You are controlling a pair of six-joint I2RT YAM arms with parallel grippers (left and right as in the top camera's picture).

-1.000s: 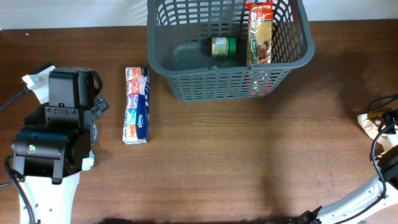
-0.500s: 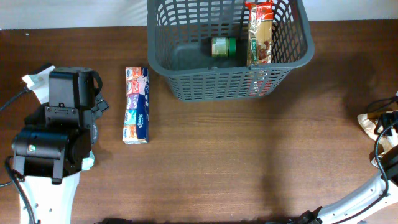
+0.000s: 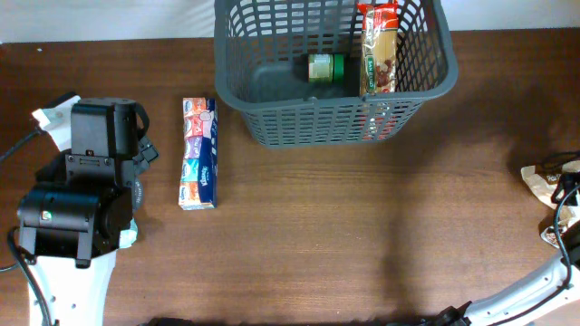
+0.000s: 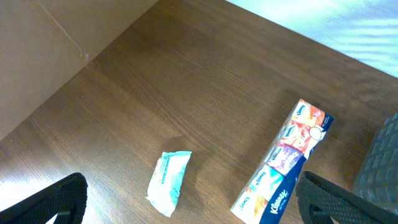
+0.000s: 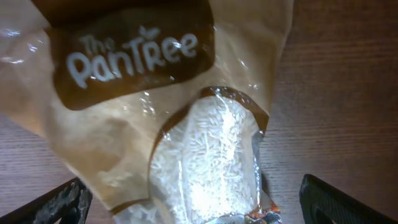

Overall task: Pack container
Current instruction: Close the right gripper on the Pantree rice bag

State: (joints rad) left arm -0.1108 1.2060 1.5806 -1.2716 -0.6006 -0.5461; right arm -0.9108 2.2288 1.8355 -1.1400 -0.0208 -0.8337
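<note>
My right gripper [image 5: 202, 208], wide open and empty over the rice bag [image 5: 205, 143] at three o'clock, should straddle its middle before closing.

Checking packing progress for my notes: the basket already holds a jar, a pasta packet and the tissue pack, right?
No. The tissue pack lies on the table, left of the basket, as the overhead view shows. The basket holds only the jar and the pasta packet.

Dark grey slotted container [image 3: 317, 122]; blue-orange tissue pack [image 3: 198, 154]; tan, brown-labelled rice bag [image 5: 124, 137].
</note>
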